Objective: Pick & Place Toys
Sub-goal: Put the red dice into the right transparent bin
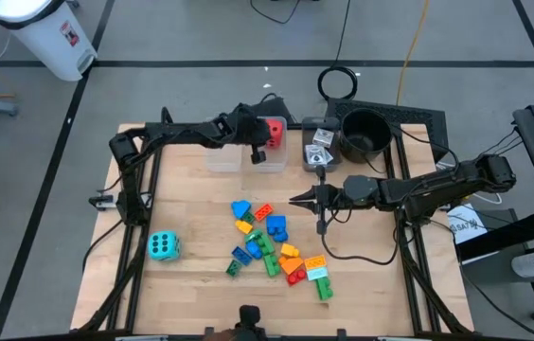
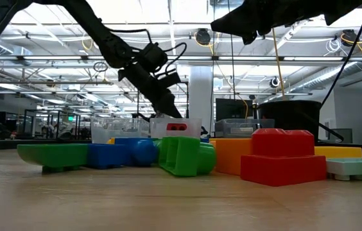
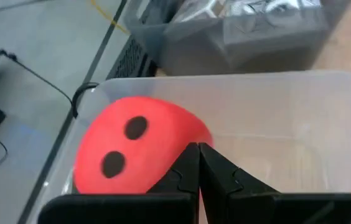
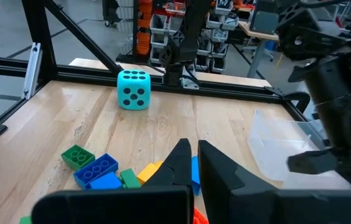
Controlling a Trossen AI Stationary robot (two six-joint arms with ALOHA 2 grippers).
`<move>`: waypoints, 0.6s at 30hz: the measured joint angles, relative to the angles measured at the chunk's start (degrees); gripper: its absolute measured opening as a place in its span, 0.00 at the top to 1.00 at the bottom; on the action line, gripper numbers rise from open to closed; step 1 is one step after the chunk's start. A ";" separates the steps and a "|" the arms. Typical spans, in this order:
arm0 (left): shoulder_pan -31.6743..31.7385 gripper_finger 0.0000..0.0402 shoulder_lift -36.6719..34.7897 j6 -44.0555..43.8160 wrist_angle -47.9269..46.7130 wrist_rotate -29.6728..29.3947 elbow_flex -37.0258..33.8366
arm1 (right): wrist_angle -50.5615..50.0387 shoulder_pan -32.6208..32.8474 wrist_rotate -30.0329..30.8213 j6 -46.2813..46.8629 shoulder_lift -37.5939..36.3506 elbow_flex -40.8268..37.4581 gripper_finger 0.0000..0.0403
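Between pickups, by the look of it: one toy binned, many left on the desk [image 1: 191, 223]. Left gripper [image 1: 258, 154] poised over the middle clear bin [image 1: 269, 161] at about twelve o'clock on the desk, jaws pressed together and empty, with the red die [image 3: 132, 152] lying inside that bin just beside the fingertips. Right gripper [image 1: 297, 200] hanging above the desk just right of centre, jaws likewise pressed together, holding nothing, aimed toward nine o'clock over the upper edge of the brick pile [image 1: 272, 242]. Pile spread from centre down toward five o'clock: blue, green, orange, red and yellow bricks, some touching. Teal die [image 1: 163, 246] alone at about eight o'clock, well apart from the pile. Next move, probably: spread the left jaws at the red die in the bin, keep the right gripper still and shut. Crowded bricks likely call for a clean approach from above.
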 joint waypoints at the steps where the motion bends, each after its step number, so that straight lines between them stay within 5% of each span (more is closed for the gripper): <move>1: 0.08 0.99 0.31 -0.20 -1.54 0.05 1.00 | 0.00 0.00 0.00 0.00 0.00 0.00 1.00; 7: -0.50 0.99 1.01 -2.12 -0.34 -6.34 2.06 | -0.13 0.00 0.02 -0.02 0.00 0.00 1.00; 18: -0.99 0.95 0.62 -2.69 -0.23 -2.48 2.09 | -0.78 -0.02 0.01 -0.11 0.00 0.00 0.99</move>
